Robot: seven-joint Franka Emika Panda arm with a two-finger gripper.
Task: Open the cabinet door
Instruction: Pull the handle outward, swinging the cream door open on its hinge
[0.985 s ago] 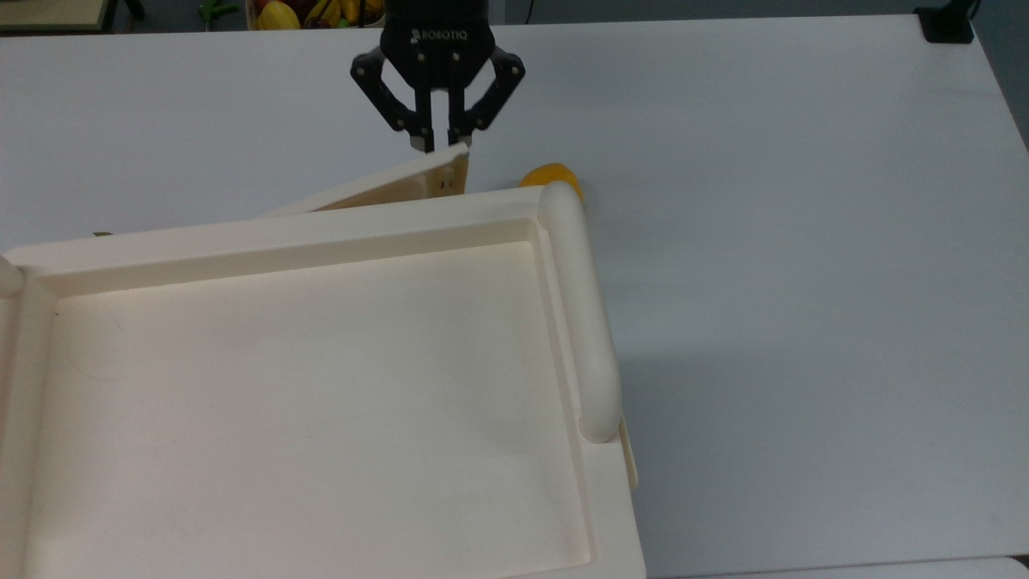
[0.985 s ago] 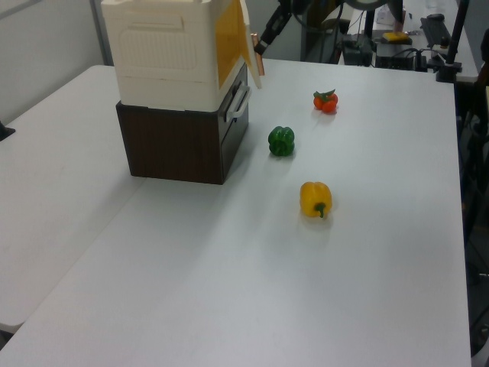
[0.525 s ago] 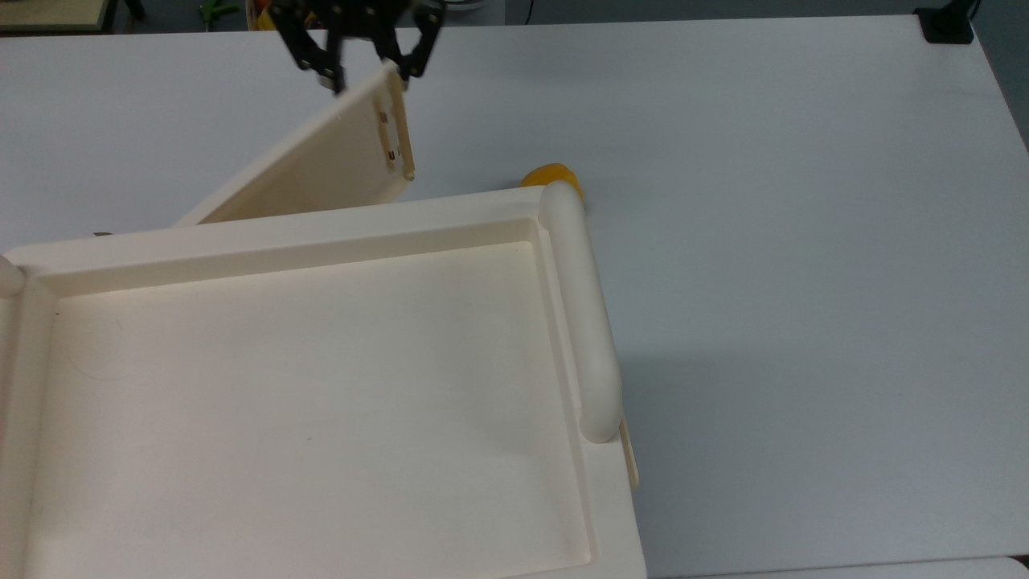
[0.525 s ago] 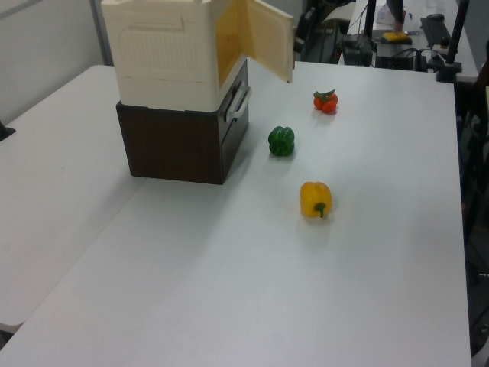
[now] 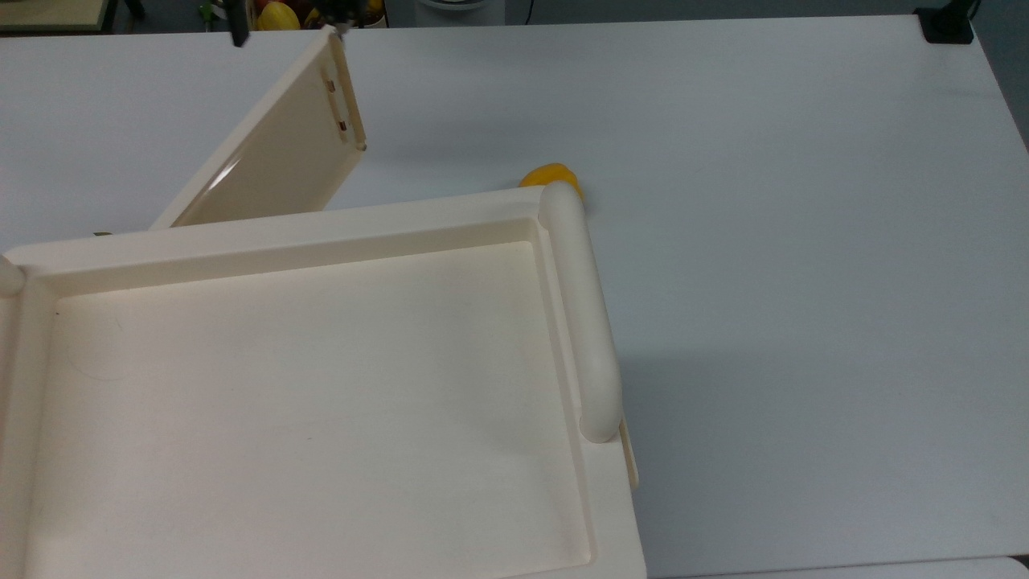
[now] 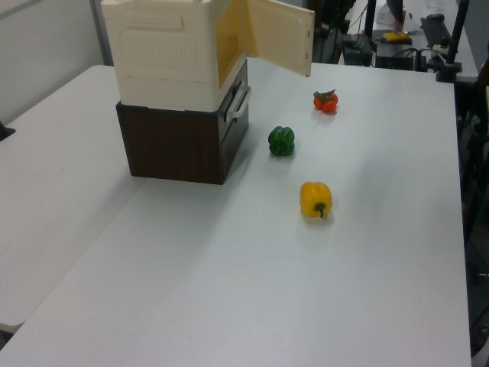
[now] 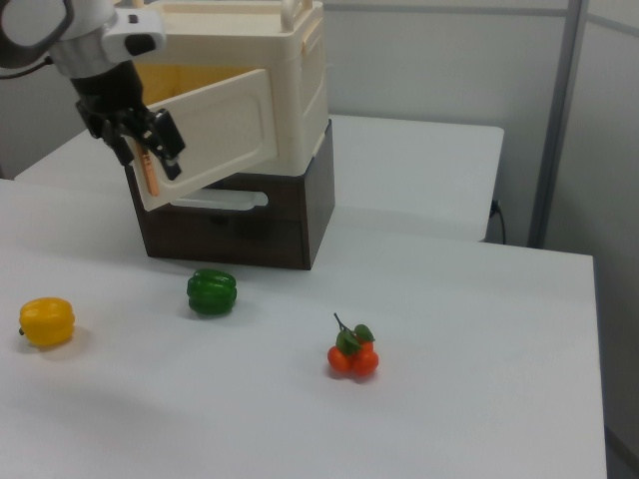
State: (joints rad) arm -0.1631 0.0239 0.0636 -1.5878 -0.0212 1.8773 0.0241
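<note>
The cream cabinet stands on a dark brown drawer base. Its cabinet door hangs swung out from the front, well away from the opening, and the yellowish inside shows behind it. In the left view the cabinet door points toward the left view's right. In the right view my gripper is open around the free edge of the cabinet door, with one black finger on the outer face. The reddish-brown edge strip shows just below the fingers.
On the white table lie a yellow pepper, a green pepper and a tomato cluster, all in front of the cabinet. The recessed top and its tube handle take up the top view's lower left.
The door has swung from barely ajar to wide open. The gripper moved with its edge toward the top view's upper left, mostly leaving that view.
</note>
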